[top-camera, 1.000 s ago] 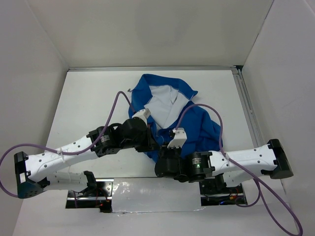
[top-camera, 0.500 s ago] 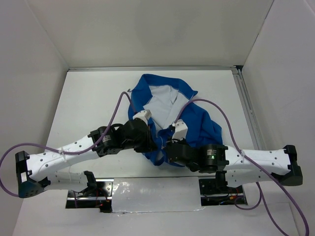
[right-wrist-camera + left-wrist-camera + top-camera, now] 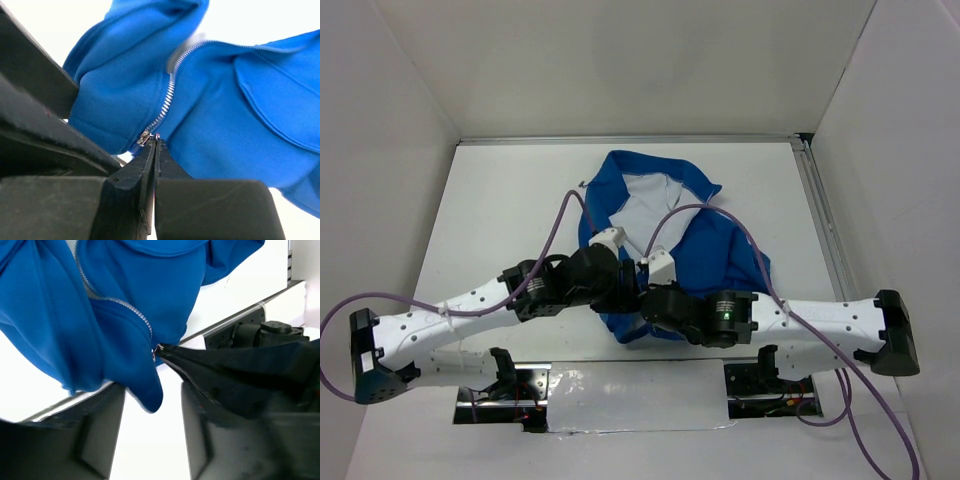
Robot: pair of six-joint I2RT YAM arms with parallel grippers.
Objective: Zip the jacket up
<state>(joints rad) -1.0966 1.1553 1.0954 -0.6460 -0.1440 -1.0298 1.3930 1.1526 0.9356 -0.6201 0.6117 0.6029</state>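
Observation:
The blue jacket (image 3: pixel 715 250) lies crumpled mid-table, its white lining (image 3: pixel 645 205) showing at the far side. Both wrists meet at its near hem. My right gripper (image 3: pixel 155 140) is shut on the zipper pull (image 3: pixel 146 136) at the low end of the silver zipper (image 3: pixel 167 97). My left gripper (image 3: pixel 151 390) is open, and the hem corner (image 3: pixel 145 390) hangs loose between its fingers (image 3: pixel 100 430). The right gripper's black tip (image 3: pixel 210 375) touches the slider just beside that corner. From above, both sets of fingers are hidden under the wrists.
A white table (image 3: pixel 500 200) is boxed in by white walls on three sides. A metal rail (image 3: pixel 820 220) runs along the right edge. Purple cables (image 3: pixel 565 205) arch over the jacket. A foil-covered strip (image 3: pixel 620 385) lies at the near edge between the arm bases.
My left gripper has opened and let go of the hem. The right wrist has turned, its shut gripper still up against the left one at the zipper's end.

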